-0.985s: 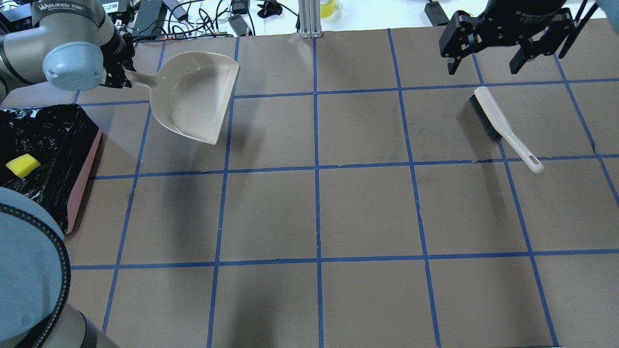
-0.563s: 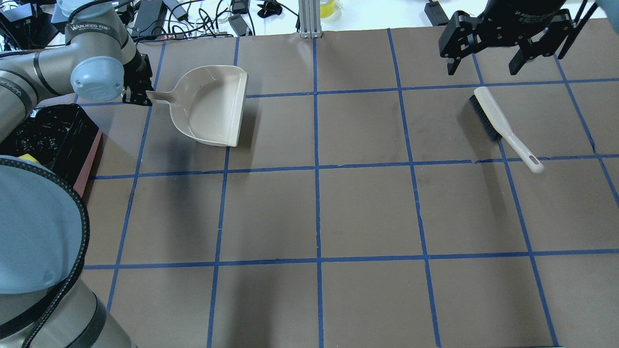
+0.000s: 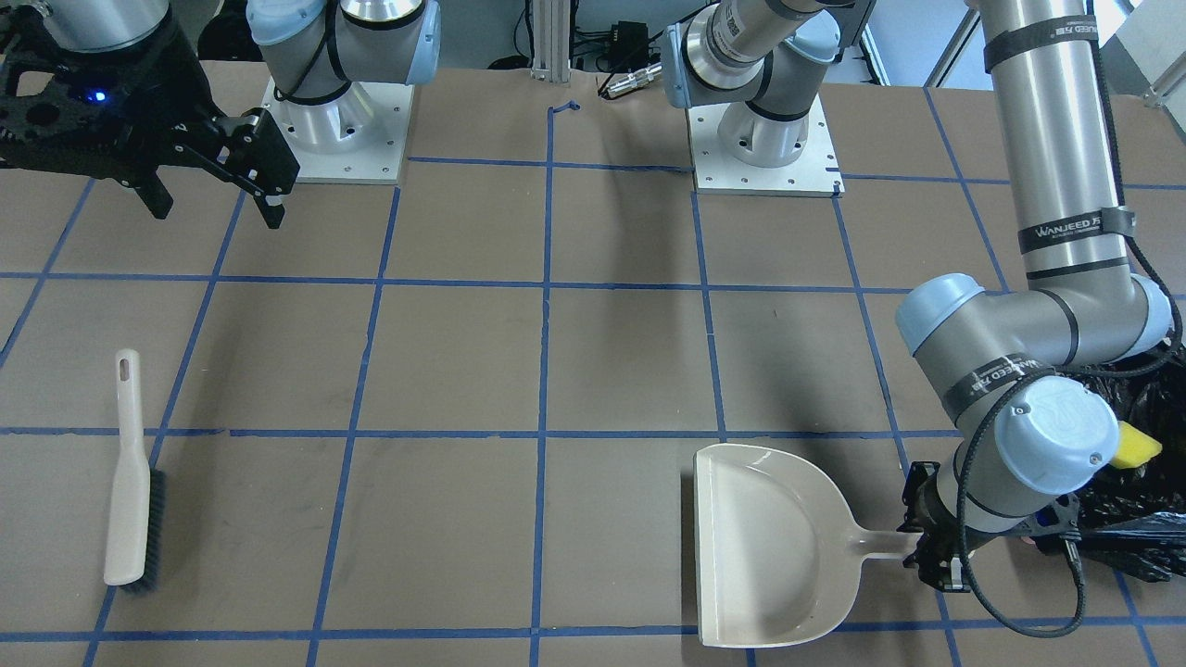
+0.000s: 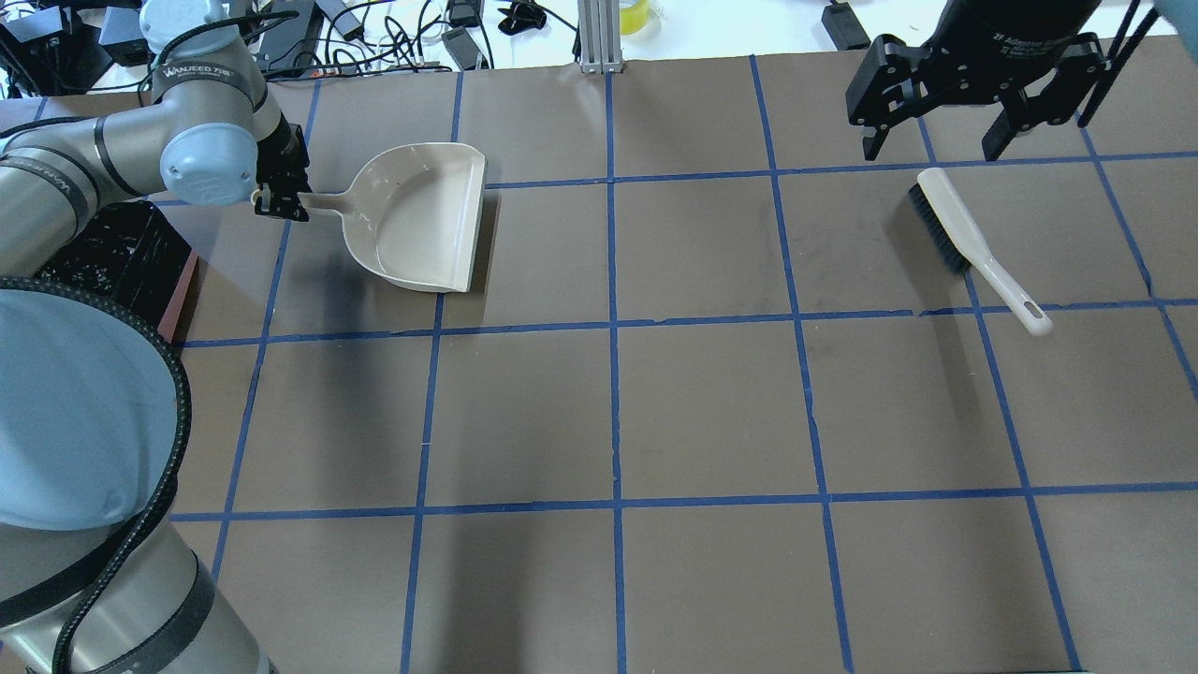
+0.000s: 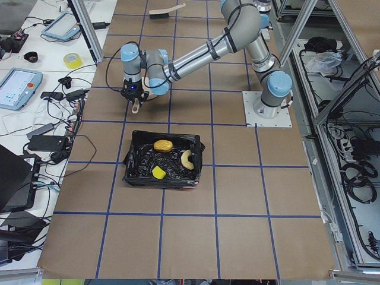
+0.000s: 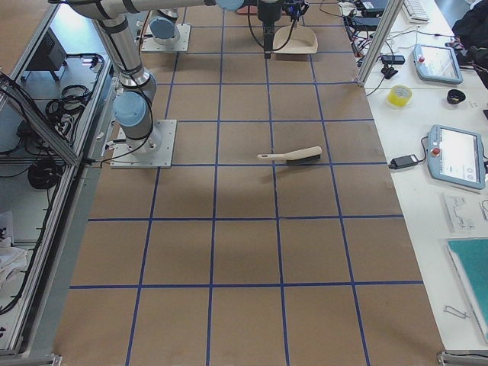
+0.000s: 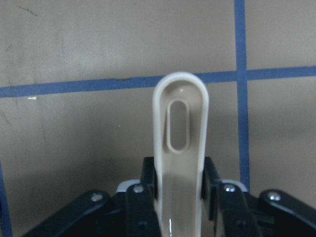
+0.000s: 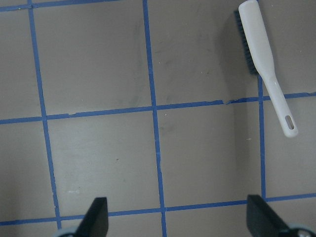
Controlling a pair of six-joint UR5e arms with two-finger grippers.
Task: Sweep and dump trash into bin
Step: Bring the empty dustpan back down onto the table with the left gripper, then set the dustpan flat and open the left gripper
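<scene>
My left gripper is shut on the handle of the beige dustpan, which lies level and low at the table's far left. I cannot tell if it touches the table. The wrist view shows the handle between the jaws. The dustpan looks empty. The bin, pink with a black bag, holds the golden-brown lump, the pale rind slice and the yellow-green wedge. In the overhead view my left arm hides most of the bin. My right gripper is open and empty above the far right.
A beige brush with dark bristles lies on the table below my right gripper and also shows in the right wrist view. Cables and small devices crowd the far edge. An aluminium post stands at the back.
My left arm has brought the dustpan lower. The arm now covers more of the bin. The right gripper has barely moved.
</scene>
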